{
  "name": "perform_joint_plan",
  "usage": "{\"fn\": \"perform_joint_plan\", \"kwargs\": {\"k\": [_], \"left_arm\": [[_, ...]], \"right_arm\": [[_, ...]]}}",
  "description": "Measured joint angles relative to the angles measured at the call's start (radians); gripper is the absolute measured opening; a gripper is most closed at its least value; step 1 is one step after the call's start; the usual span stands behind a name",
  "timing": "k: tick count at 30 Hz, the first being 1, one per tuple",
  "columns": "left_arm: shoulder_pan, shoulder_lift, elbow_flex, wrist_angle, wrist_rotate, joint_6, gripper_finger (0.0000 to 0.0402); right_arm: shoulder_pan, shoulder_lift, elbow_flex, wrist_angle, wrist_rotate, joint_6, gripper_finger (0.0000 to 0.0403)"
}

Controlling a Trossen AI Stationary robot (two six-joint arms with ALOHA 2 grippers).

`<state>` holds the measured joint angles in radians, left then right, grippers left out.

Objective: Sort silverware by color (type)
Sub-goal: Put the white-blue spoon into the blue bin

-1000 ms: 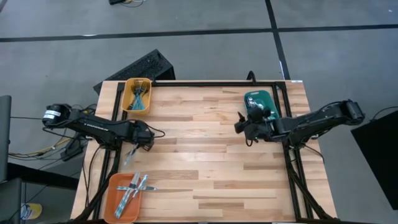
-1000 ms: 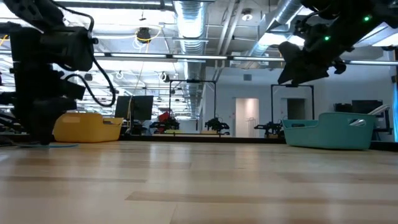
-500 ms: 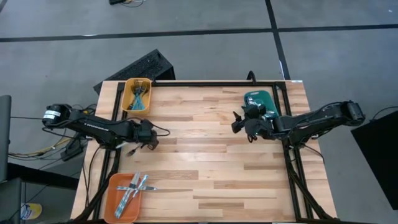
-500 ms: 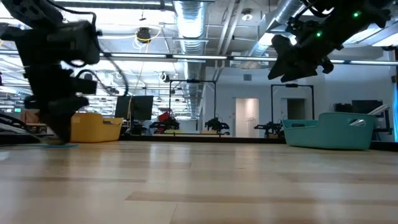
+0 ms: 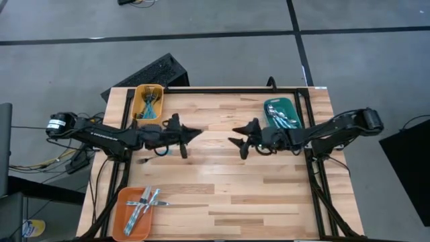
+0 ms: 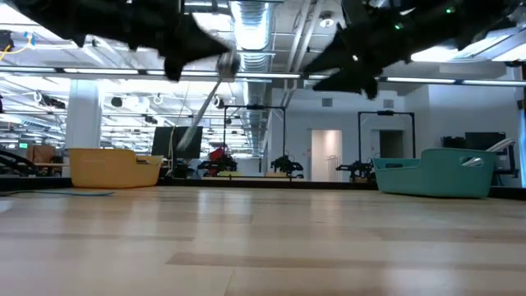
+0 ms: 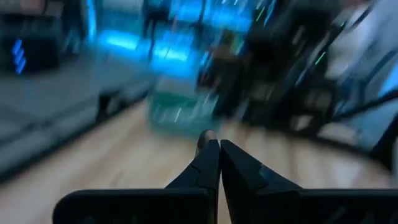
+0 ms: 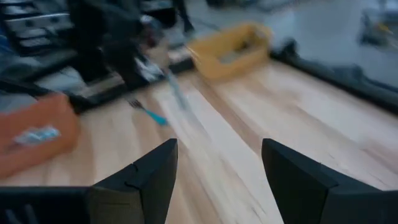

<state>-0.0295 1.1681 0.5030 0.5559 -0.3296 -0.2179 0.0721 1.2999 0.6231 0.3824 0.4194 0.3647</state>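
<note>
One cam looked straight down on my table [image 5: 222, 168], another sat level with it; both caught the teal tray [image 5: 279, 111].

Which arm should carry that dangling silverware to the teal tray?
Probably the right. Its open right pincer faces the left pincer, which holds the silverware piece, and the teal tray sits beside the right arm.

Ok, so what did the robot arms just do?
The left gripper rose from the table's left edge and swung toward the middle, shut on a piece of silverware. The right gripper, open, swung from the teal tray toward the middle too. The yellow tray and orange tray stayed put.
</note>
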Motion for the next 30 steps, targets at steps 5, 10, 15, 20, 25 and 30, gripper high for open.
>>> {"fn": "perform_joint_plan", "kwargs": {"k": [5, 10, 15, 20, 25, 30], "left_arm": [[0.028, 0.0, 0.0, 0.207, 0.081, 0.056, 0.0], [0.037, 0.021, 0.0, 0.347, 0.107, 0.042, 0.0], [0.035, 0.135, 0.036, 0.501, 0.186, 0.033, 0.0], [0.036, 0.251, 0.109, 0.558, 0.256, 0.018, 0.0], [0.036, 0.292, 0.144, 0.56, 0.291, 0.0, 0.0], [0.036, 0.278, 0.145, 0.532, 0.287, 0.004, 0.0]], "right_arm": [[-0.001, 0.101, 0.0, 0.298, -0.051, -0.132, 0.0254], [-0.007, 0.198, 0.018, 0.492, -0.106, -0.26, 0.0254], [-0.009, 0.266, 0.108, 0.497, -0.148, -0.383, 0.0254], [-0.001, 0.305, 0.18, 0.48, -0.094, -0.442, 0.0254], [0.0, 0.304, 0.199, 0.455, -0.065, -0.406, 0.0229], [0.006, 0.257, 0.199, 0.307, -0.05, -0.366, 0.0065]]}}
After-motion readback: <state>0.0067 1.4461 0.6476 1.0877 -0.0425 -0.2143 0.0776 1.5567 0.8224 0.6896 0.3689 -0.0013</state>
